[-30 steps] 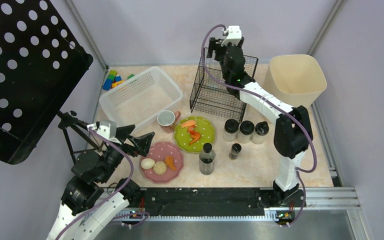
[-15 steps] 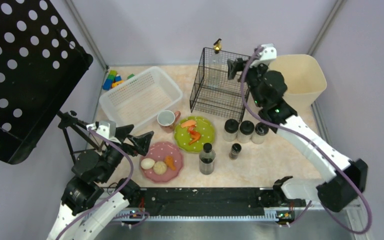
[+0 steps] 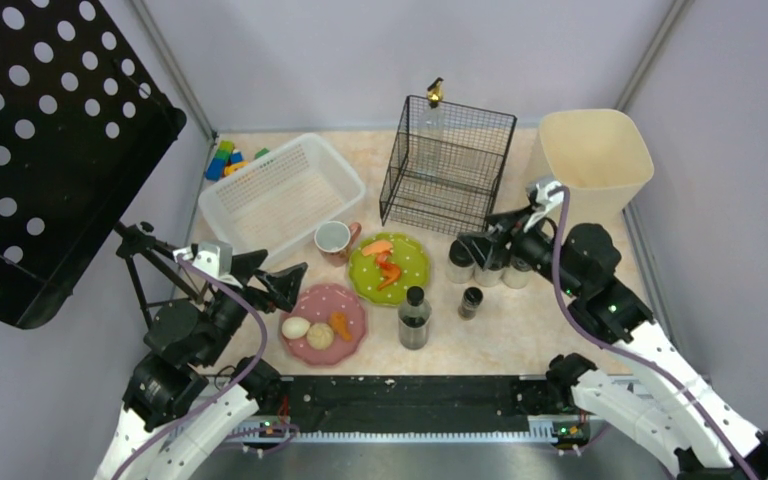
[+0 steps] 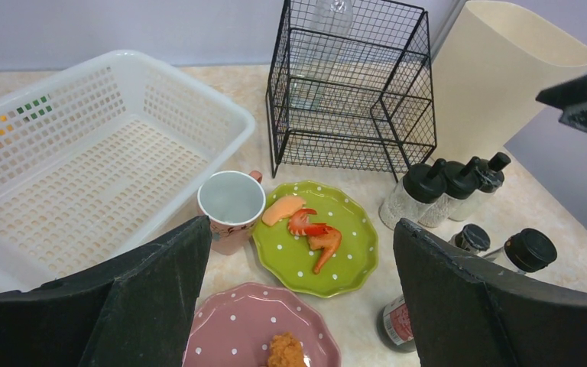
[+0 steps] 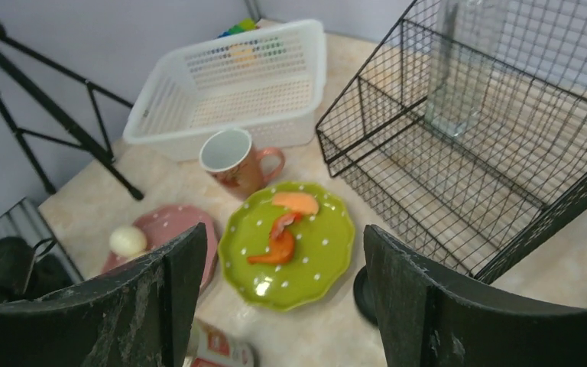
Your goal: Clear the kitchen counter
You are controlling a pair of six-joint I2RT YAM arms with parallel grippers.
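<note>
The kitchen counter [image 3: 520, 330] carries a pink mug [image 3: 334, 240], a green plate [image 3: 408, 272] with shrimp pieces, and a pink plate [image 3: 346, 300] with an egg and fried bits. It also holds a dark bottle [image 3: 414, 318], three shaker jars [image 3: 490, 262] and a small jar [image 3: 471, 301]. A glass bottle [image 3: 432, 120] stands inside the wire rack [image 3: 447, 190]. My left gripper [image 3: 278, 275] hovers open above the pink plate's back-left edge, holding nothing. My right gripper [image 3: 482, 240] hangs open and empty over the shaker jars, facing the green plate [image 5: 313, 260].
A white basket [image 3: 282, 192] sits at the back left with toy blocks [image 3: 228, 158] behind it. A beige bin [image 3: 593, 160] stands at the back right. A black perforated panel [image 3: 40, 150] on a tripod [image 3: 150, 270] looms at the left edge.
My right arm has drawn back from the top of the wire rack, leaving the glass bottle there, and moved over the shaker jars. Its jaws narrowed slightly. The left arm has not moved.
</note>
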